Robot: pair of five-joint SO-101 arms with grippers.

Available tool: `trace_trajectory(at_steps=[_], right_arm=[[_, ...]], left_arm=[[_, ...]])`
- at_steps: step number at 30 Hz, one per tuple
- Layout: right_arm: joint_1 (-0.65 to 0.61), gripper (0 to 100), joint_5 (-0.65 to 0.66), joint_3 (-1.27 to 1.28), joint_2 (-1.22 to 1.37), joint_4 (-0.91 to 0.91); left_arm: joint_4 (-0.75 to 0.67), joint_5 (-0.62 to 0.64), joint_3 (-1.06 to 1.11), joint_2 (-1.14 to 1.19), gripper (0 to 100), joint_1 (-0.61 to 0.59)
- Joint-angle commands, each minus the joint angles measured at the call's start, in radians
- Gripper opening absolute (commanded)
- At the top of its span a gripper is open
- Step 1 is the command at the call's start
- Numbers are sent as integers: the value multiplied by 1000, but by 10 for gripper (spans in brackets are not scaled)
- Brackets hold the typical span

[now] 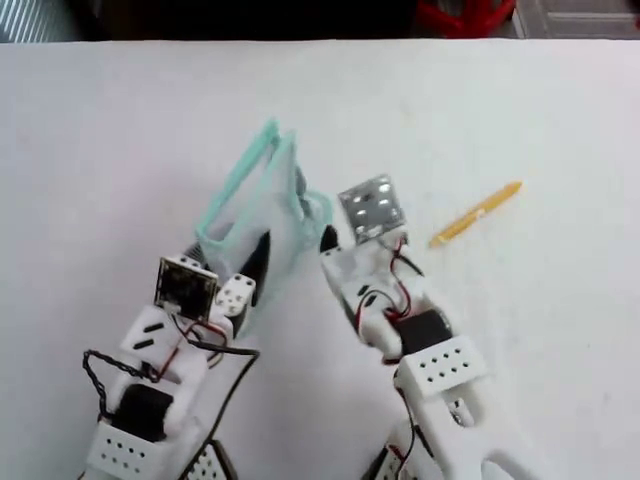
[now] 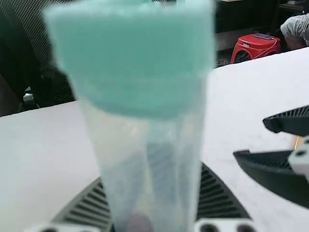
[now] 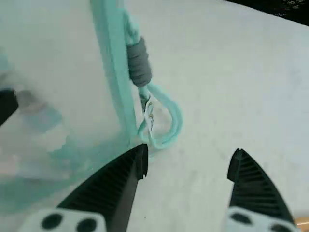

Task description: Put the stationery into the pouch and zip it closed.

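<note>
The left gripper (image 1: 252, 270) is pinching the pouch (image 1: 262, 200) from the six o'clock side. It is holding the clear pouch up off the table (image 1: 120, 120), and the teal-edged mouth looks parted. The right gripper (image 3: 190, 153) is hovering at about four o'clock of the pouch. Its jaws are spread wide with nothing between them, just beside the teal pull cord (image 3: 164, 123).

The yellow pen (image 1: 477, 213) is lying out at three o'clock of the pouch, well apart and not inside. That is the first worry: if the right arm is going for the zip now, it is shutting the pen out. The cord is a thin, floppy loop, so the jaws risk closing on air. A hard tug could also drag the slick film out of the left gripper's pinch, and the pen looks ready to roll away when nudged.
</note>
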Motion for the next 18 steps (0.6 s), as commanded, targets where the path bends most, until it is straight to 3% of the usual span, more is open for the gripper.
trace_trajectory(at_steps=[1, 7, 14, 18], right_arm=[[4, 262, 31, -9, -13, -35], [36, 262, 38, -3, -21, 59], [-174, 262, 38, -8, -22, 460], [-260, 262, 38, -9, -22, 573]], left_arm=[[-83, -12, -2, -13, 72, -8], [-107, -11, 17, -13, 124, -4], [-107, -11, 17, -13, 133, -10], [-114, -12, 17, -13, 131, -44]])
